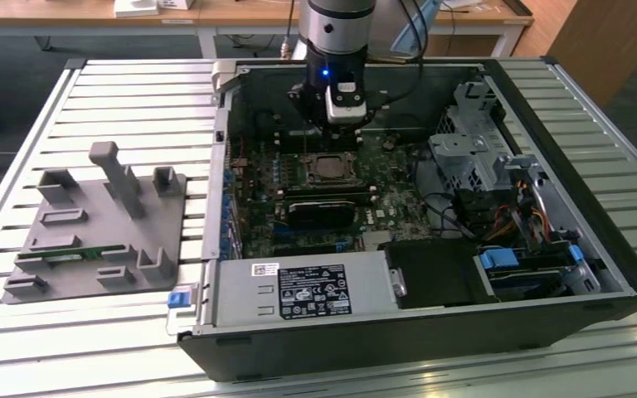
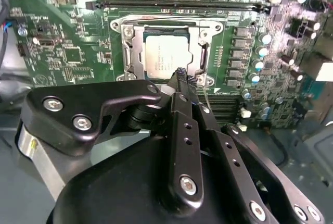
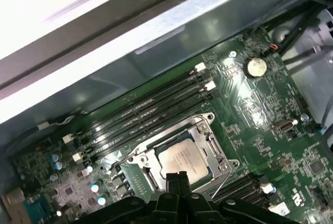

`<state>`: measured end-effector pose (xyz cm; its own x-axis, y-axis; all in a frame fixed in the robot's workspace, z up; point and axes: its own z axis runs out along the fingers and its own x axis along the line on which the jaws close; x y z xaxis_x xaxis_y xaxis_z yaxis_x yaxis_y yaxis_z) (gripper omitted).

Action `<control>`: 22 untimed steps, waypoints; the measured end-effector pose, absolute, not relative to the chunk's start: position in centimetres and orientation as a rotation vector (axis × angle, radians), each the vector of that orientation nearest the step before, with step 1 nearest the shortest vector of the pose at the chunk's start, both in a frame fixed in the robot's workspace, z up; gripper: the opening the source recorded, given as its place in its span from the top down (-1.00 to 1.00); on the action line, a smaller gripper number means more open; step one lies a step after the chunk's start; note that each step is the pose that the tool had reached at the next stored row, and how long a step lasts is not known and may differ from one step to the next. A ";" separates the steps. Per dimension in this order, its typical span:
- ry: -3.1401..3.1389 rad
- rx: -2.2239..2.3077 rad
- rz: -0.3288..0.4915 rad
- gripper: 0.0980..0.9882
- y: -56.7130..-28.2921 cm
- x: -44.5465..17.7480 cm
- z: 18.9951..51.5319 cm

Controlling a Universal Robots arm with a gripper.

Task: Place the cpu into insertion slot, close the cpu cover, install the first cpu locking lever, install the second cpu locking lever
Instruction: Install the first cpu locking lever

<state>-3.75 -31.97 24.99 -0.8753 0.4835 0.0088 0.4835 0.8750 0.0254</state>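
1. Below and all round the black two-fingered metal pincer (image 2: 180, 74) spreads a pale slatted metal table (image 1: 130, 83).
2. Enclosing the pincer is an open black tower computer case (image 1: 407, 340), lying on its side. A grey moulded plastic fixture plate (image 1: 86, 228) sits well apart from the pincer, on the exterior view's left.
3. Directly beneath the pincer lies a green circuit motherboard (image 2: 67, 52). A long black graphics card (image 1: 321, 214) sits past the socket from it.
4. Just under the pincer is the insertion slot (image 2: 125, 31), a square dark socket with a silver rim.
5. The cpu cover (image 2: 136, 52), a thin square silver frame, appears to lie flat on that slot with one edge right at the pincer, so closing looks done.
6. The cpu (image 2: 164, 54), a small flat silvery-beige chip, sits in the slot and shows through the cover's opening. Placing is done.
7. The fingertips (image 2: 182, 86) are drawn together with nothing between them, poised over the cover's near edge.
8. A thin silver wire rod (image 3: 222, 182), likely a locking lever, angles out beside the pincer. It looks unlatched, so I judge both lever steps remain.
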 end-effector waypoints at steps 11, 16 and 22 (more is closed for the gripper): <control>-3.094 -0.514 -0.042 0.98 -32.0 -3.8 25.0; -3.112 -0.382 -0.041 0.98 -32.0 -3.8 25.0; -3.127 -0.211 -0.041 0.98 -32.0 -3.8 25.0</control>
